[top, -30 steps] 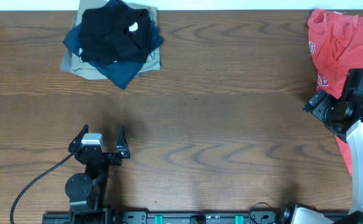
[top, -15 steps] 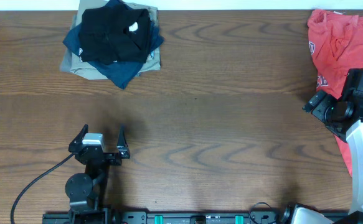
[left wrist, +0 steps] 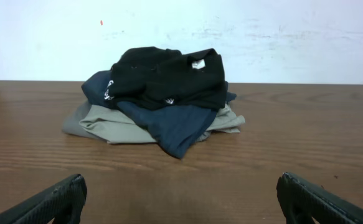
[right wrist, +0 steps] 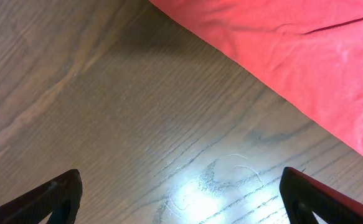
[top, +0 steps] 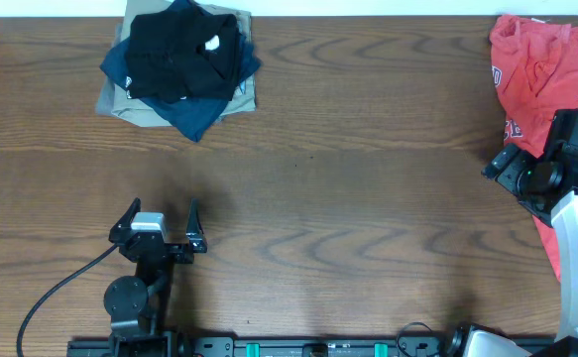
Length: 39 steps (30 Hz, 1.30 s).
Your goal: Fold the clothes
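The clothes, a black T-shirt with a small white mark, lie bunched on top of a pile at the far left; the left wrist view has the T-shirt straight ahead. My left gripper hovers near the front edge, well short of the pile, open with nothing between its fingers. My right gripper hovers at the right side of the table, open over bare wood, holding nothing.
Under the black shirt lie a navy garment and a khaki one. A red garment is spread at the far right, its edge just beyond my right fingers. A cable trails from the left gripper.
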{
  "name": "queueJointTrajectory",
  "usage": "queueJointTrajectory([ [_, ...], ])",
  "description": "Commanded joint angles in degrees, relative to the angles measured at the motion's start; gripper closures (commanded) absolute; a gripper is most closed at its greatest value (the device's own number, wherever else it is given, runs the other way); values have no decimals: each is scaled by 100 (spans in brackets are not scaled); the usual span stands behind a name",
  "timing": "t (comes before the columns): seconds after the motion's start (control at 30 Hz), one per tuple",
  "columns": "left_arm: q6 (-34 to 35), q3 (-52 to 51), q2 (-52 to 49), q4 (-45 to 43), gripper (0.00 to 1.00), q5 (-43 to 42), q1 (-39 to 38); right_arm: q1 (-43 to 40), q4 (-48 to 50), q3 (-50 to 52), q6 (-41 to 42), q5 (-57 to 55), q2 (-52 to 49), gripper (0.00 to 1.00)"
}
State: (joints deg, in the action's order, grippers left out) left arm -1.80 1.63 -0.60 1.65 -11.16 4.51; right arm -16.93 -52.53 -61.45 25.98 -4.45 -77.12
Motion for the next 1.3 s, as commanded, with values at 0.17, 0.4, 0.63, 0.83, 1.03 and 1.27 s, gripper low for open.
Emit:
queueJointTrajectory([
  [0.17, -96, -140, 26, 125, 2, 20, 35, -26, 0, -37, -33, -2, 50, 1],
  [0.4, -96, -140, 26, 125, 2, 20, 35, -26, -2, -37, -33, -2, 50, 1],
  [0.63, -96, -140, 26, 125, 2, 20, 35, -26, -2, -35, -33, -2, 352, 1],
  [0.83, -96, -140, 26, 125, 2, 20, 35, -11, -2, -35, -33, -2, 1032, 1],
  [1.03, -96, -140, 26, 125, 2, 20, 35, 350, -31, -35, -35, -2, 1926, 1],
  [1.27, -96, -140, 26, 125, 2, 20, 35, 826, 343, 284, -35, -105, 3099, 1],
])
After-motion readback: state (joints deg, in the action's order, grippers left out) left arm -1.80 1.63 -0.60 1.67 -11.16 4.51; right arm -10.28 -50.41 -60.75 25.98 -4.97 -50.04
